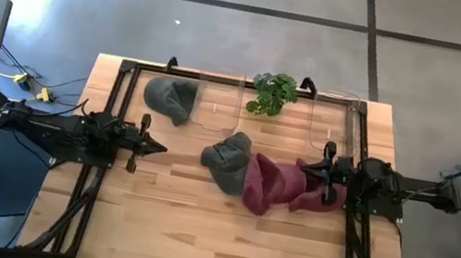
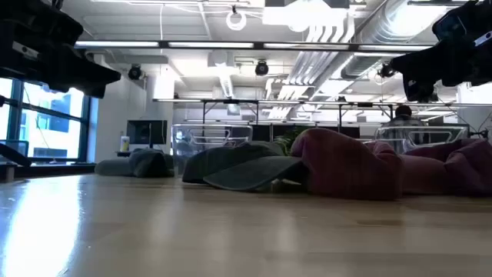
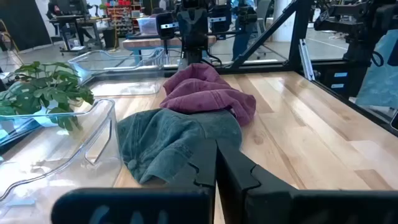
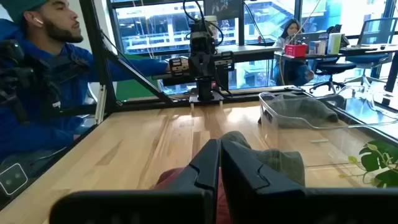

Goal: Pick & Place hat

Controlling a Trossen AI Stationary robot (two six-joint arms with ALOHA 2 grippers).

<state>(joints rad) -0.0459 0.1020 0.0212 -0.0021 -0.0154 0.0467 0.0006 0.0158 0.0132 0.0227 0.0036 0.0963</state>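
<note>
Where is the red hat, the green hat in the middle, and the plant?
red hat (image 1: 270, 184), high view, middle of its crown
green hat (image 1: 228, 156), high view, its top
plant (image 1: 273, 92), high view, its leaves

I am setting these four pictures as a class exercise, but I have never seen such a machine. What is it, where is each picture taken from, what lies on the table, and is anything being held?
It is a robot with two dark arms at a wooden table. One picture looks straight down, one looks level across the tabletop, and two come from cameras on the arms' wrists. The left gripper and the right gripper both have their fingers shut and hold nothing. In the middle lie a grey-green cap and a maroon hat, overlapping. Another grey hat lies beside clear plastic bins and a leafy plant. A person sits beyond the table.
</note>
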